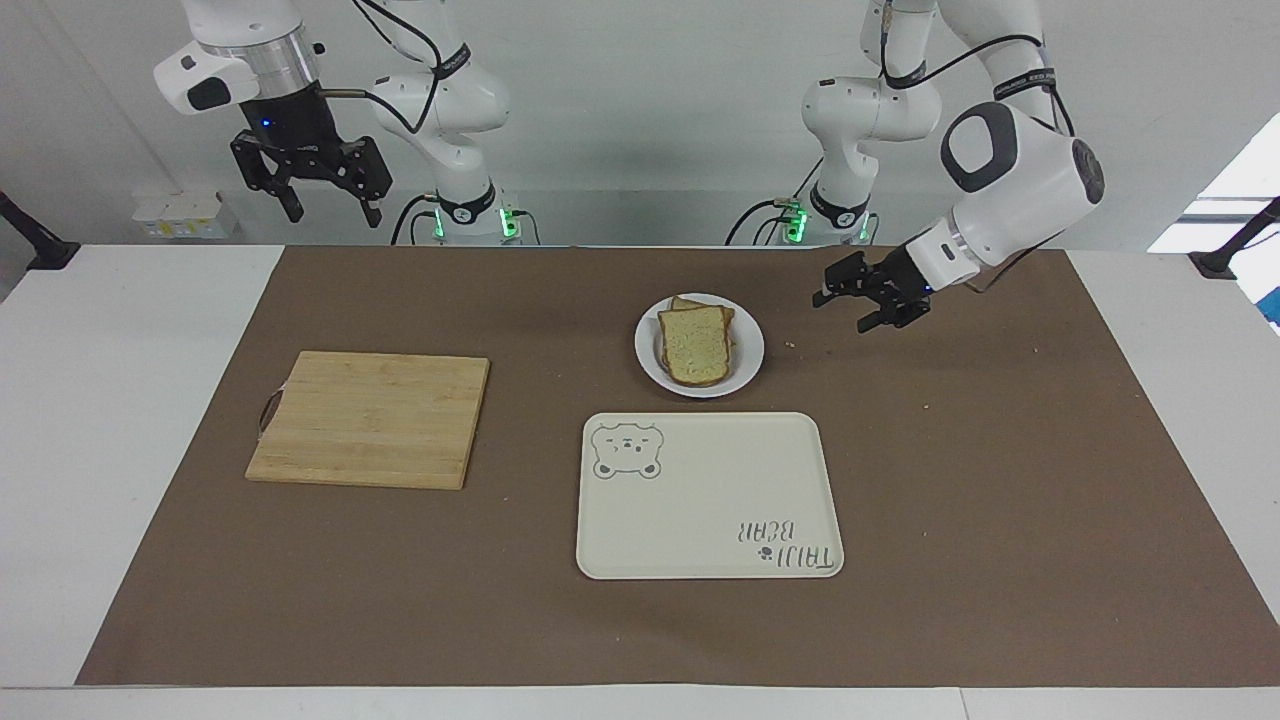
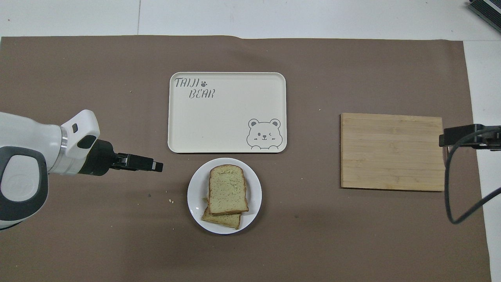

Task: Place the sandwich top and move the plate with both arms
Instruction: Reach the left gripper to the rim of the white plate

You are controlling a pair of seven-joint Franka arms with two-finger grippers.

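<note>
Facing view: the plate (image 1: 699, 345) sits at the tray's (image 1: 708, 495) twelve o'clock, the sandwich top (image 1: 693, 344) already stacked askew on it; the left gripper (image 1: 868, 300), jaws open, hangs at its three o'clock; the right gripper (image 1: 311, 172) waits open, high up; a one-sided nudge could slide the slice off.
</note>
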